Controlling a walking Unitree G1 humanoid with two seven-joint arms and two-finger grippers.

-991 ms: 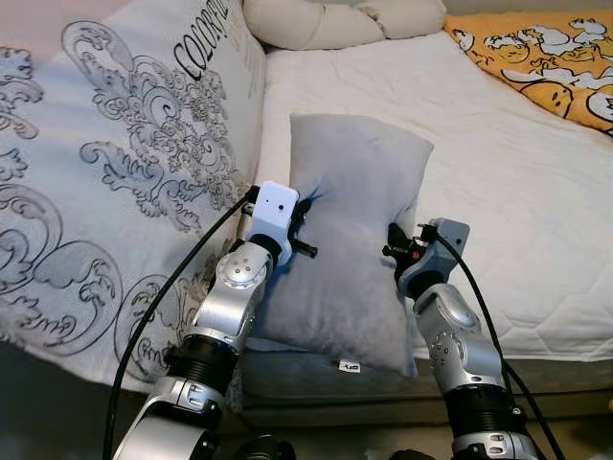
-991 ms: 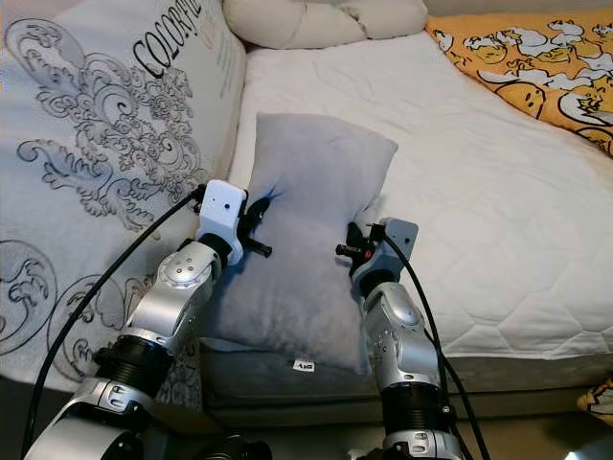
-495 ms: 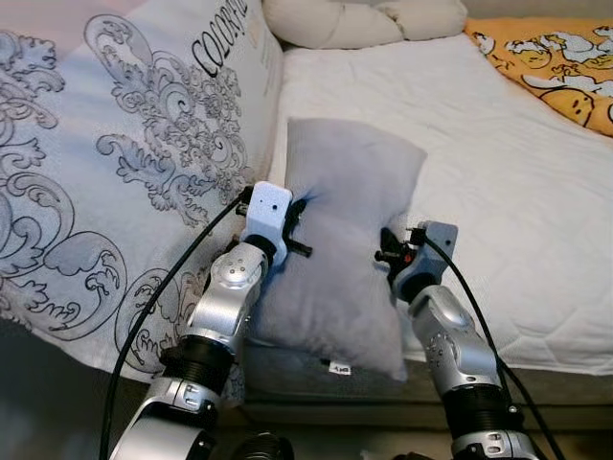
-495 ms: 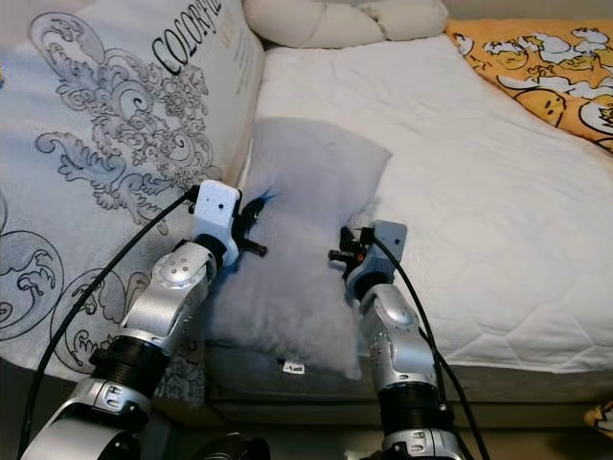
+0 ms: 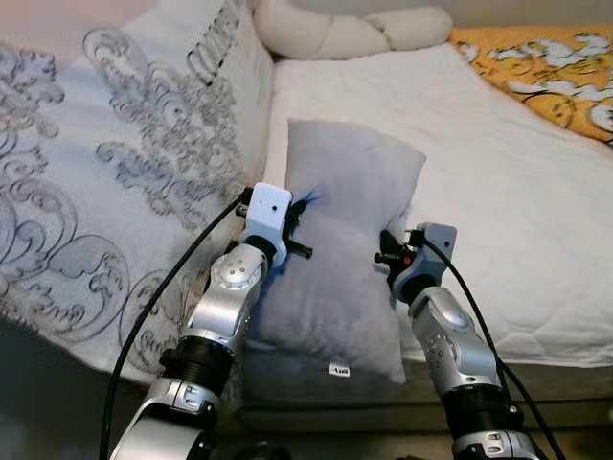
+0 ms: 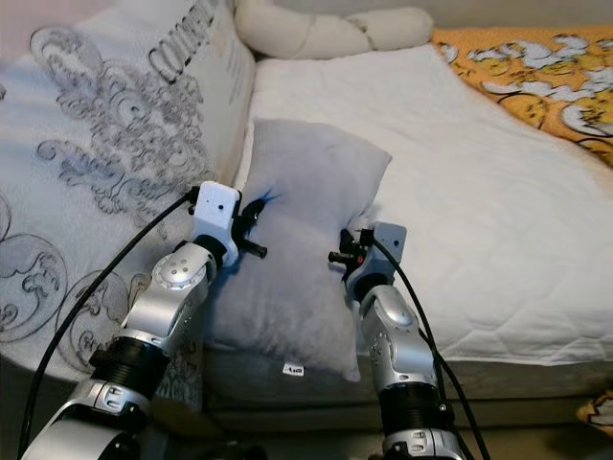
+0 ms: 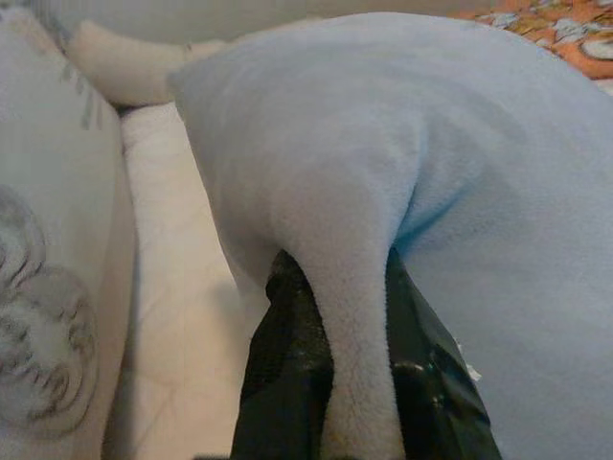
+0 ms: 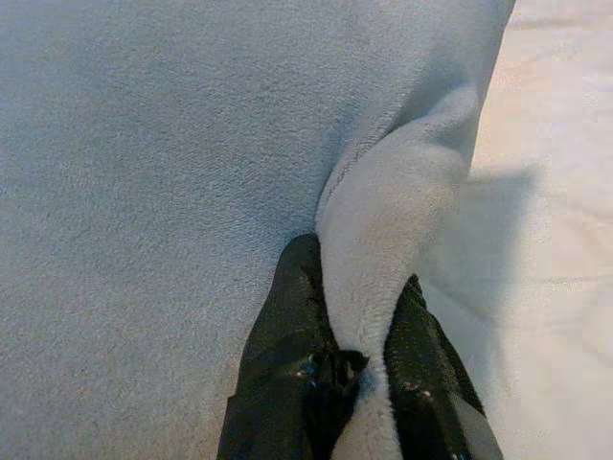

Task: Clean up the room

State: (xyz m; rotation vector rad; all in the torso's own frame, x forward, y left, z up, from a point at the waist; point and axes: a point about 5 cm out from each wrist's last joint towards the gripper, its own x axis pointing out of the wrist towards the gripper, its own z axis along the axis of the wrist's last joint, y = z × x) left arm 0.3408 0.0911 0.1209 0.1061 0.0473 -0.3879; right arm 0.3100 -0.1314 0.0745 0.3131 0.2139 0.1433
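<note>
I see the grey pillow (image 5: 345,240) in the middle of the frame, held up lengthwise above the near edge of the white mattress (image 5: 508,192), its lower end hanging over the edge. My left gripper (image 7: 359,335) pinches a fold of the pillow's left side; the wrist view shows fabric squeezed between both black fingers (image 7: 287,364). My right gripper (image 8: 359,326) pinches a fold on the pillow's right edge the same way. At the left of the frame a big patterned cushion (image 5: 115,172) leans beside the pillow. A cream bolster (image 5: 345,34) lies along the top, and an orange printed blanket (image 5: 546,67) covers the upper right corner.
</note>
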